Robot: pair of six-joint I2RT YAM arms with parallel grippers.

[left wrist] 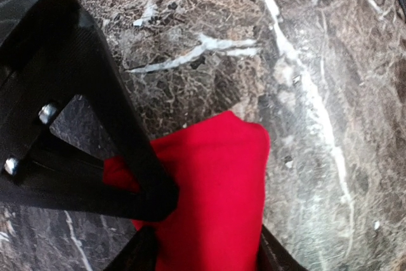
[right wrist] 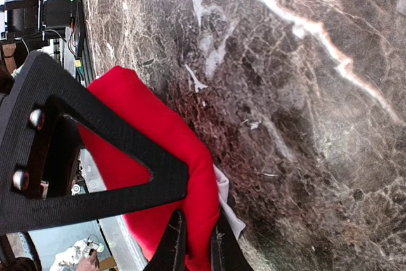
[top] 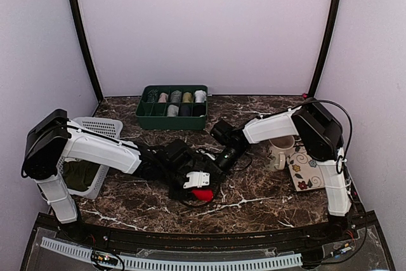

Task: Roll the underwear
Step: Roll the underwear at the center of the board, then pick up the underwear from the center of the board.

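Red cloth sits in a small lump near the front of the brown marble table, about in the middle, and this is the underwear. It is bunched and partly folded, not a neat roll yet, so I think the rolling is only part done. Both arms reach in to the same spot. That makes sense, because soft cloth flops open unless something holds it. The right gripper is pinched tight on a thick fold of the underwear, with a bit of white trim poking out beside it. I think it holds that fold so the bundle cannot come undone. The left gripper is not pinching. Its fingers stand apart with the red cloth lying loose between them. It looks like a free hand, ready to take a new hold or push the cloth over. At the back sits a green tray with little rolled garments in its boxes, and they show what a done roll looks like. A white basket stands at the left with a dark garment in it. A mug and a flowery tile sit at the right, well apart from the work. The next move needs care, since a slip of the tight gripper could let the fold spring open.
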